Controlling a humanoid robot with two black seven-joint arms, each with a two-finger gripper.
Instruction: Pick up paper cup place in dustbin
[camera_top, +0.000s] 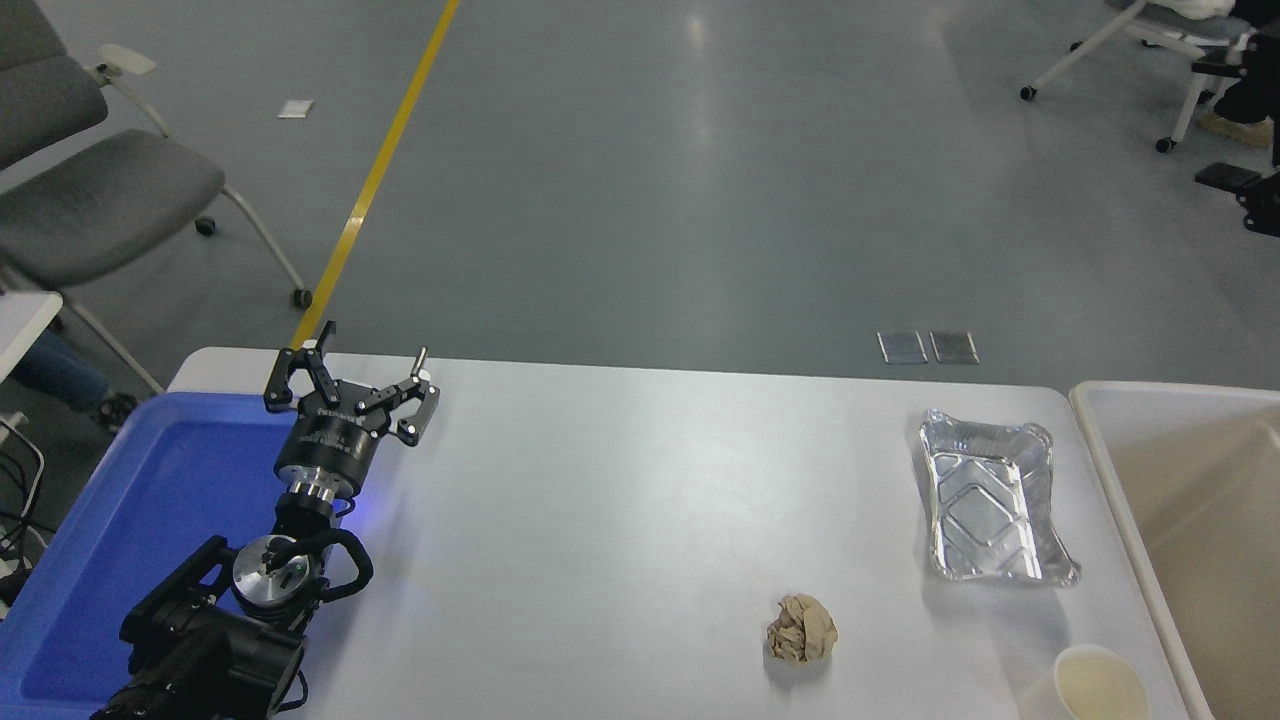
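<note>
L arm parked lower left, tool (350, 385) fingers spread.

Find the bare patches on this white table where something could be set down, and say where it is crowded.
The widest bare stretch runs from the parked left gripper to the shiny foil tray. The crowded part is the right near corner: crumpled tan paper ball, small white paper cup, then the beige plastic dustbin.
</note>
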